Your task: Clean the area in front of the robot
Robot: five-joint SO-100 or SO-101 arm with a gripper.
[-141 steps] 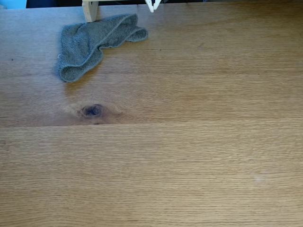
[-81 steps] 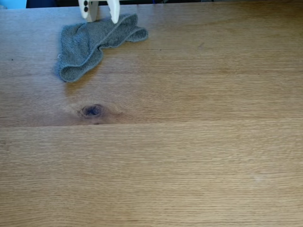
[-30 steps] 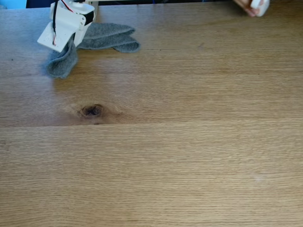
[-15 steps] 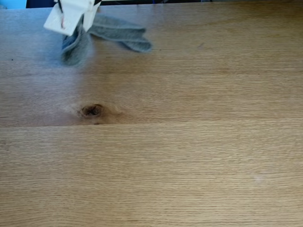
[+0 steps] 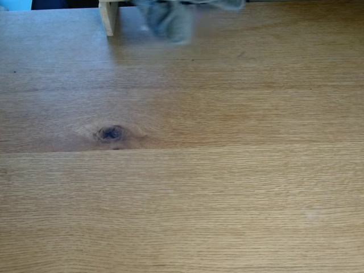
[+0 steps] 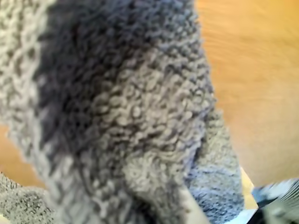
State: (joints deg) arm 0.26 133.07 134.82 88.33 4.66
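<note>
The light-brown wooden tabletop (image 5: 227, 187) with its dark knot (image 5: 111, 133) fills the fixed view. A grey terry cloth (image 5: 170, 20) hangs blurred at the top edge, lifted off the wood and stretching right along the edge. The white arm is out of that view. In the wrist view the cloth (image 6: 126, 121) fills nearly the whole picture, very close to the lens, with the table (image 6: 252, 84) behind it at the right. The fingers are hidden by the cloth, which hangs as if held from above.
A pale wooden post (image 5: 108, 17) stands at the table's far edge, left of the cloth. A blurred white and blue shape (image 6: 275, 198) shows at the wrist view's bottom right corner.
The cloth has been picked up from the far left of the table and swung right and up. The white gripper has left the fixed view over the top edge.
</note>
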